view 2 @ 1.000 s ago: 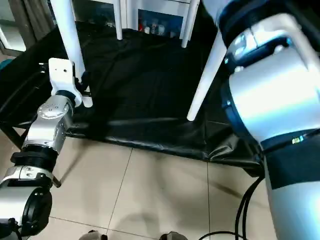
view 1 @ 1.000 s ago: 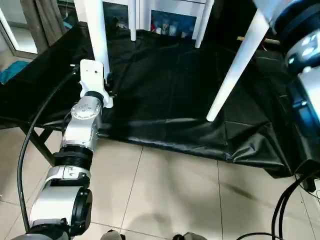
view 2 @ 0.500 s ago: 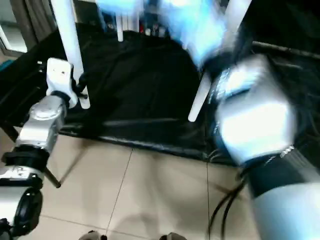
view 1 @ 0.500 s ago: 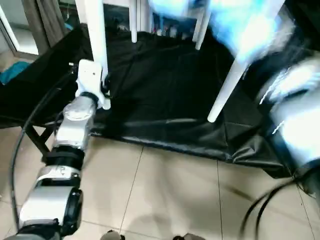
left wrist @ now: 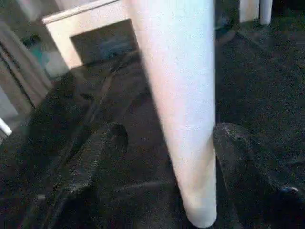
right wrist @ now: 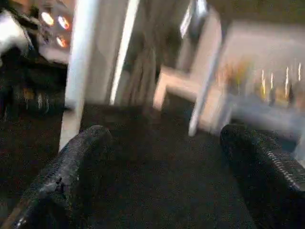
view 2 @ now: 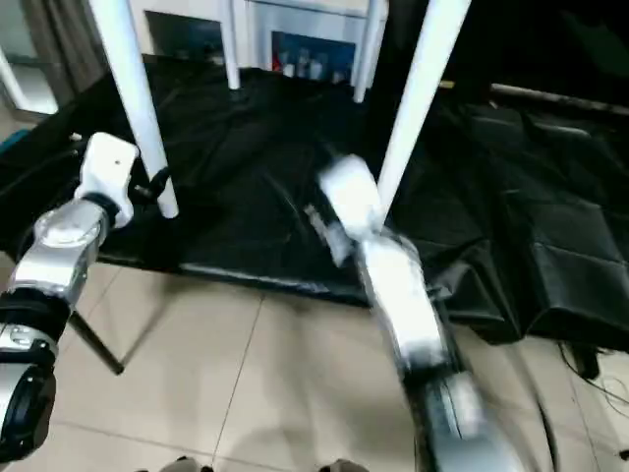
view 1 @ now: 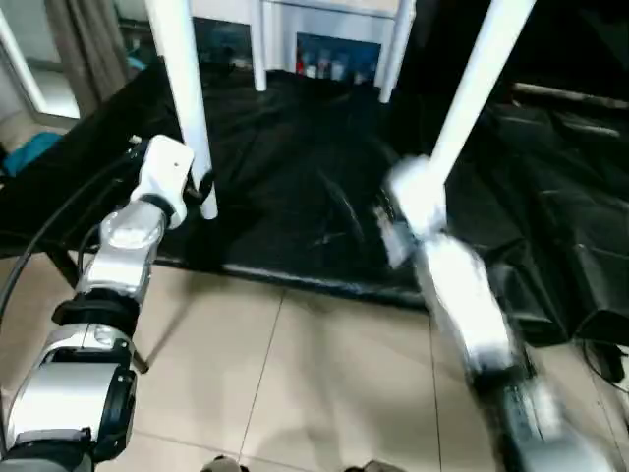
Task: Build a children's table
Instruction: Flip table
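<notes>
Left wrist: fingers flank leg.

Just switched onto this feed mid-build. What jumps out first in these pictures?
Four white table legs stand up off the black cloth, two near and two farther back. The left gripper sits at the foot of the near left leg, its two black fingers open on either side of it. The right gripper, also open with nothing between its fingers, is beside the near right leg.
</notes>
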